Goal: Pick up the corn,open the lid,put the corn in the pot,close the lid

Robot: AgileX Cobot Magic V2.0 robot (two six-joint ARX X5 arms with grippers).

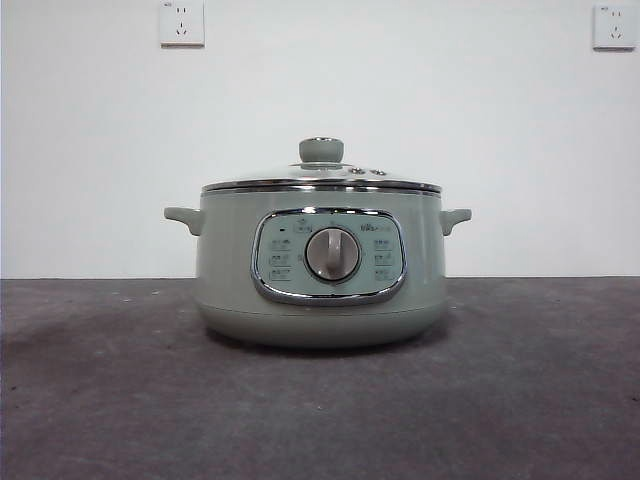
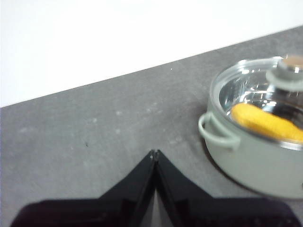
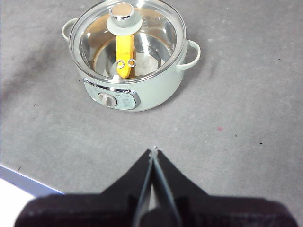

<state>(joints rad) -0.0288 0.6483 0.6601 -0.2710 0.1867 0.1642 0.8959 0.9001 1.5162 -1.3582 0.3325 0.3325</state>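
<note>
Squat sage-green pot (image 1: 320, 270) on the matte grey table (image 1: 100, 400), glass lid (image 3: 128, 40) seated. Glossy corn (image 3: 124, 54) inside, probably lying flat, partly hidden by the knob. Left gripper (image 2: 155, 152) and right gripper (image 3: 154, 150) both pinched closed, empty, well clear.

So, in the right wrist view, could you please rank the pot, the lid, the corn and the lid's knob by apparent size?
Largest to smallest:
1. pot
2. lid, nearly as wide as the pot
3. corn, partly hidden under the knob
4. knob
</note>
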